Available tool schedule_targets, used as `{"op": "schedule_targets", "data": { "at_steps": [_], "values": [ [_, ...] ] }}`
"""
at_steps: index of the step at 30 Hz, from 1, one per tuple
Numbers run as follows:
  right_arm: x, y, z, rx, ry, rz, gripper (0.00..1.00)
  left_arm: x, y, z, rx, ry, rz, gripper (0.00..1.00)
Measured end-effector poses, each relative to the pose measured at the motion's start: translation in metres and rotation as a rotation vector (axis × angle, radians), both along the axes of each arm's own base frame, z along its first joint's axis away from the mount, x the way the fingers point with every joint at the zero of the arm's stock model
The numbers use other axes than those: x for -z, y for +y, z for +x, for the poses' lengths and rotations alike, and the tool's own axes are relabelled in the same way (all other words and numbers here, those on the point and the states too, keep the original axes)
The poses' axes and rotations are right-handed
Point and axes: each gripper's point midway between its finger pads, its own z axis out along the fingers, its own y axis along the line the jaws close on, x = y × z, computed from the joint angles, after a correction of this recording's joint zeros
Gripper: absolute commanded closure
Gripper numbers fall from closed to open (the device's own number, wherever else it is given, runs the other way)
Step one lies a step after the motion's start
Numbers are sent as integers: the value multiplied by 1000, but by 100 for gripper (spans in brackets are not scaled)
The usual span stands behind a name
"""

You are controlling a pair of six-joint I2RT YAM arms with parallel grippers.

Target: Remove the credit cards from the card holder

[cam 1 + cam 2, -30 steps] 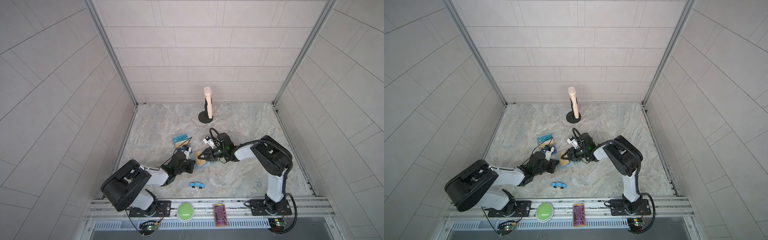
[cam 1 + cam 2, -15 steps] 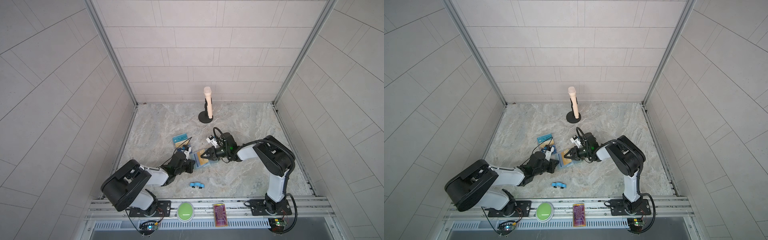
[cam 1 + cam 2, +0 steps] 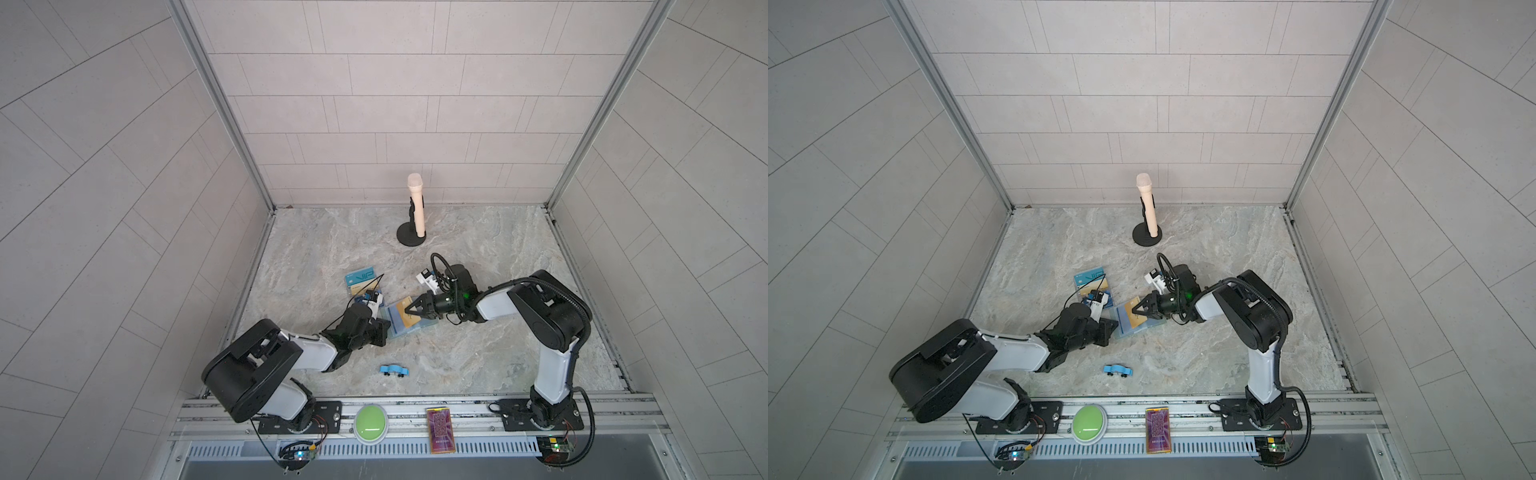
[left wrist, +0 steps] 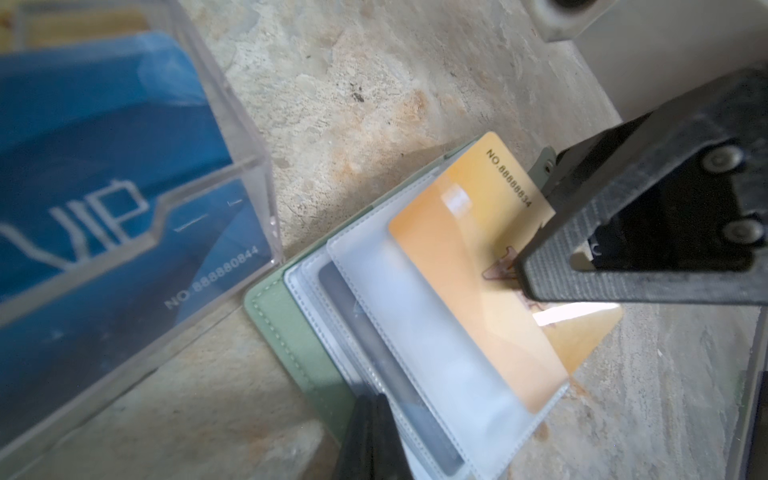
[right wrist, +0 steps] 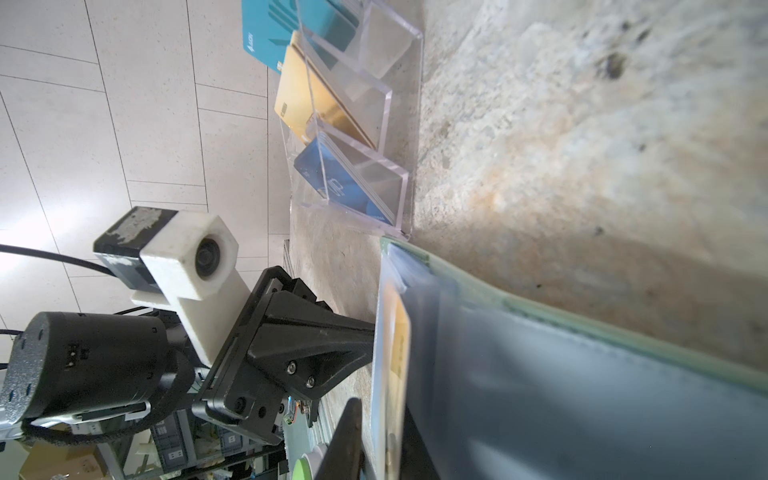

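Between left gripper (image 3: pixel 386 328) and right gripper (image 3: pixel 408 310), the card holder (image 3: pixel 400 331) is lying open. Left fingers (image 4: pixel 374 436), pressed together, are pinching its clear sleeve edge; right fingers (image 4: pixel 602 257), nearly together, are straddling the tan card (image 4: pixel 469 274) protruding long edge first toward them (grip unconfirmed).

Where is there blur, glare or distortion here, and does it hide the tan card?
Left wrist view: tan card sharp, small glare patches on it; acrylic stand out of focus. Right wrist view: card holder close to the lens blurred, tan card only edge-on. Both top views: even light, side walls with tile lines slightly bowed.
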Motion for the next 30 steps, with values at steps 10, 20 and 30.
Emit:
{"op": "schedule_targets", "data": {
  "at_steps": [10,20,30],
  "values": [
    [2,-10,-1,4,-11,-60,92,0,0,0,0,0,-1,98],
    [-7,-27,0,-42,-98,-220,94,-2,1,-2,0,3,5,79],
    [-18,-43,-8,-75,-157,-335,96,-9,3,-6,26,21,49,63]
  ]
}}
